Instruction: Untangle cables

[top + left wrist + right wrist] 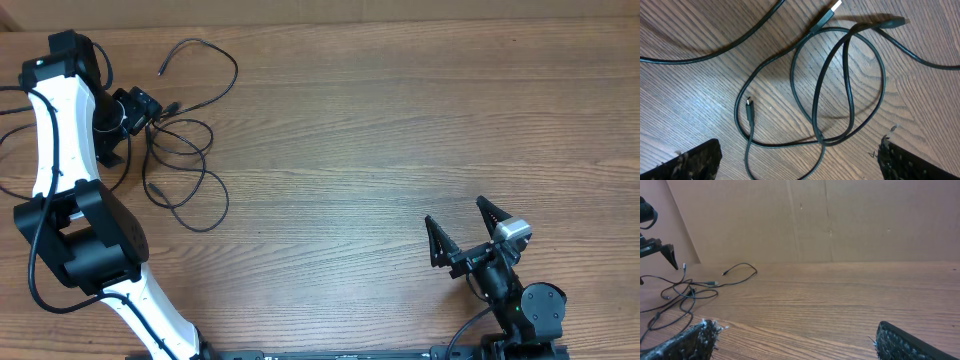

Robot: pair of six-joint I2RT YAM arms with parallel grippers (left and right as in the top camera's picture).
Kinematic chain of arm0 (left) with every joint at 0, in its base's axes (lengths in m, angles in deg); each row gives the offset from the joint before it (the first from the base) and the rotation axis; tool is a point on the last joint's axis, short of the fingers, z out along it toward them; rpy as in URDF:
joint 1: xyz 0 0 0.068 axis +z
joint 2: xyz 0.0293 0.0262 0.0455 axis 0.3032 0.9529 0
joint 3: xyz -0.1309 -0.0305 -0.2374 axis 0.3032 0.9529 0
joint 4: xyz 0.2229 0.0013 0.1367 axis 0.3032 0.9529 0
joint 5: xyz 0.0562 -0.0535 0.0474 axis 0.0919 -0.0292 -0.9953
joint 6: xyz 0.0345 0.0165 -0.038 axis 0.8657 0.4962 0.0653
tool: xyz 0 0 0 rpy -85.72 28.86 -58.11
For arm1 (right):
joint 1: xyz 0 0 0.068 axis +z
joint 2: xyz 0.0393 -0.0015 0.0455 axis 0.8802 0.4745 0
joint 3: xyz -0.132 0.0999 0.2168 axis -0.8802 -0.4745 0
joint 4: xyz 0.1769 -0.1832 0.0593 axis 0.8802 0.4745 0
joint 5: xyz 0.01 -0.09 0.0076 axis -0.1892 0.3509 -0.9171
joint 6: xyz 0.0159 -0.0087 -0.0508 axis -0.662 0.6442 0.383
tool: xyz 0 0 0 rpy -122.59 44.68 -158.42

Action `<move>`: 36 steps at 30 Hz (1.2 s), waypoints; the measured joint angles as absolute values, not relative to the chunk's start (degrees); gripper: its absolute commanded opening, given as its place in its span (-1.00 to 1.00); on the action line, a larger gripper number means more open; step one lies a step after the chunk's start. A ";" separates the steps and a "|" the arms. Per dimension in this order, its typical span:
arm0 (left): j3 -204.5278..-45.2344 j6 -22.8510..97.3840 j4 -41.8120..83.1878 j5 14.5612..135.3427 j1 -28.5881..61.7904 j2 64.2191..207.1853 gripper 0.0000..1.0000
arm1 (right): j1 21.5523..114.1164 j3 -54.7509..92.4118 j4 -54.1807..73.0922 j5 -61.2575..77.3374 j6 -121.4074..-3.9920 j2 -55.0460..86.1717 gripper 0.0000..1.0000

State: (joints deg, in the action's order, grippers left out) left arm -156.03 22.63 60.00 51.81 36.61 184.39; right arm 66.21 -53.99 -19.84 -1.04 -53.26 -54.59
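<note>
The thin black cables lie tangled in loops on the wooden table at the far left, with one strand curving up to a plug. My left gripper hovers over the tangle, open, holding nothing. In the left wrist view the looped cables cross each other between my fingers, with a small plug and a USB plug showing. My right gripper is open and empty at the front right, far from the cables. The right wrist view shows the cables far off at the left.
The left arm's white link and black base stand left of the tangle, with thicker arm cabling beside them. A cardboard wall backs the table's far edge.
</note>
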 measured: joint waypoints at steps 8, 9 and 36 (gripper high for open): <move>-156.03 22.63 60.00 51.81 36.61 184.39 0.99 | 66.21 -54.01 -19.82 -1.04 -53.24 -54.59 1.00; -156.03 22.63 60.00 51.81 36.61 184.39 0.99 | 66.21 -53.99 -19.84 -1.04 -53.24 -54.59 1.00; -155.92 22.63 60.00 51.81 36.50 171.49 0.99 | 66.21 -53.99 -19.84 -1.06 -53.24 -54.59 1.00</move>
State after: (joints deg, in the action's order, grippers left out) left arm -155.92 22.63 60.00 51.81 36.50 171.49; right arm 66.21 -53.99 -19.84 -1.06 -53.24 -54.59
